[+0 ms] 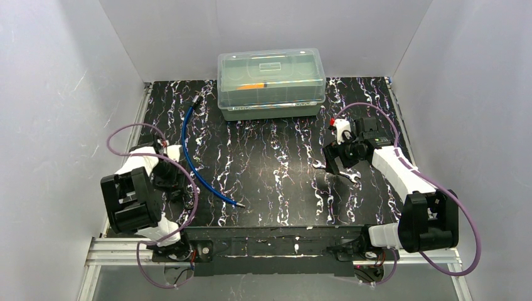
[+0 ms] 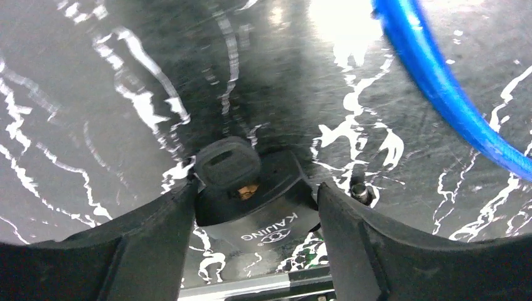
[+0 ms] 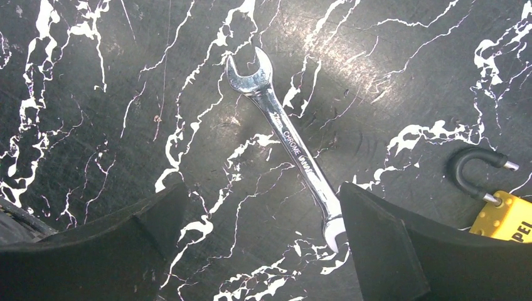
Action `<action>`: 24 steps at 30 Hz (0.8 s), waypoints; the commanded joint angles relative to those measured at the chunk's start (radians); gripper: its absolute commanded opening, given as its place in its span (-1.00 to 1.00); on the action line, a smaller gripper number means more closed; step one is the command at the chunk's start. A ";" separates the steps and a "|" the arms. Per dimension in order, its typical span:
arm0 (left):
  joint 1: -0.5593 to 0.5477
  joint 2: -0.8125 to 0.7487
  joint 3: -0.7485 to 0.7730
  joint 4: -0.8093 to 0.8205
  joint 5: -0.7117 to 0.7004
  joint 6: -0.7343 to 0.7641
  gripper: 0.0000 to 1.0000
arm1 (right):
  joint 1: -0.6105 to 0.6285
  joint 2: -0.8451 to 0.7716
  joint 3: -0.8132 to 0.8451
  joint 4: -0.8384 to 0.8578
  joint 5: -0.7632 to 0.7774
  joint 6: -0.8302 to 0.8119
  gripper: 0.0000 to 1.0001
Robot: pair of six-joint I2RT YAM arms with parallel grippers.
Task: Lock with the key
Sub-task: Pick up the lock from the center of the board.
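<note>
My left gripper (image 2: 256,188) (image 1: 180,190) hangs low over the mat near the table's front left, open. Between its fingers lies a small black object (image 2: 263,216) printed KAIJING, with a rounded black cap (image 2: 227,162) and a brass spot; both fingertips stand close against its sides. The key is not plainly in view; a tiny metal stub (image 2: 361,192) lies by the right finger. My right gripper (image 3: 263,188) (image 1: 332,164) is open over the silver wrench. The yellow padlock (image 3: 507,217), its black-sleeved shackle (image 3: 467,169) swung open, lies just right of it.
A silver open-ended wrench (image 3: 282,135) (image 1: 339,172) lies on the mat, its lower end by my right gripper's right finger. A blue hose (image 1: 194,157) (image 2: 433,81) curves past the left gripper. A lidded clear plastic box (image 1: 271,84) stands at the back. White walls enclose the table.
</note>
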 commanded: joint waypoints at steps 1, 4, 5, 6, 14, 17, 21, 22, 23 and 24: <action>-0.137 0.035 0.012 0.022 0.099 0.010 0.26 | 0.000 0.000 0.004 0.018 0.014 -0.001 1.00; -0.210 0.023 0.017 0.042 0.104 0.058 0.18 | 0.000 0.002 0.007 0.013 0.020 -0.003 1.00; -0.226 0.013 0.019 0.047 0.108 0.078 0.16 | 0.001 0.002 0.008 0.012 0.021 -0.004 1.00; -0.236 0.004 0.021 0.050 0.111 0.096 0.16 | 0.001 0.001 0.008 0.012 0.022 -0.004 1.00; -0.247 -0.056 -0.001 -0.014 0.027 0.186 0.90 | 0.001 -0.007 0.016 0.003 0.020 -0.009 1.00; -0.247 -0.101 -0.060 -0.007 0.003 0.168 0.94 | 0.001 -0.009 0.028 -0.003 0.015 -0.006 1.00; -0.247 -0.089 -0.095 0.016 0.000 0.133 0.82 | 0.001 -0.021 0.040 0.005 0.011 0.009 1.00; -0.247 -0.078 -0.098 0.022 0.001 0.126 0.76 | 0.000 -0.027 0.041 0.019 0.012 0.018 1.00; -0.247 -0.067 -0.099 0.027 0.002 0.122 0.69 | 0.001 -0.036 0.041 0.031 0.015 0.032 1.00; -0.247 -0.060 -0.101 0.036 0.002 0.117 0.64 | 0.001 -0.046 0.040 0.044 0.019 0.046 1.00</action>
